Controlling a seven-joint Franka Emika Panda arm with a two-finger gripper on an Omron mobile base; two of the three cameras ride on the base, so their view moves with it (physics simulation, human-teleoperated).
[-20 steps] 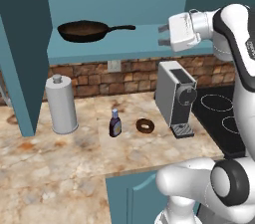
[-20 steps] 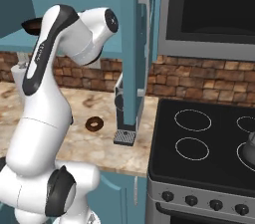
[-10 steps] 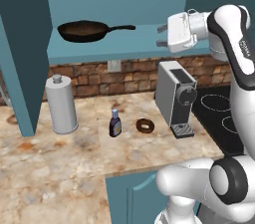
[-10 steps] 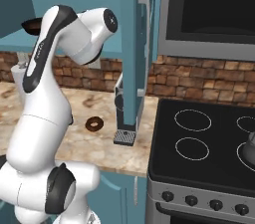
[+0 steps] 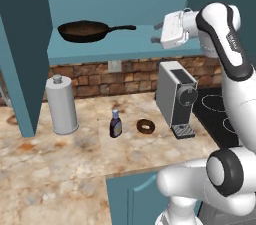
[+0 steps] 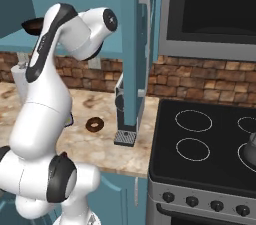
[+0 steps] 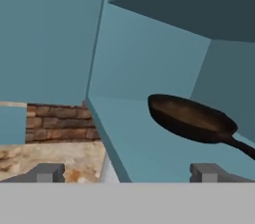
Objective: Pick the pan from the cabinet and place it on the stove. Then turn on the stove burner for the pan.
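Your arm has swung toward the pan.

Over the last second the gripper (image 5: 156,33) has drifted left along the shelf (image 5: 140,44) front, so the gap to the pan (image 5: 82,31) handle tip is now narrower. The elbow has risen and the forearm has tilted further over the coffee machine (image 5: 177,98). Jaws are as wide as before.

On the marbled counter (image 5: 60,169) a grey canister (image 5: 62,105) stands at the left, with a small dark bottle (image 5: 116,124) to its right and a chocolate donut (image 5: 146,126) lying flat just beyond it. A steel coffee machine (image 5: 176,98) stands upright beside the donut, in front of the brick backsplash (image 5: 100,79) with its white outlet (image 5: 115,65). From the right side, a microwave (image 6: 210,14) hangs high above, and a grey kettle (image 6: 250,149) peeks in at the right edge.
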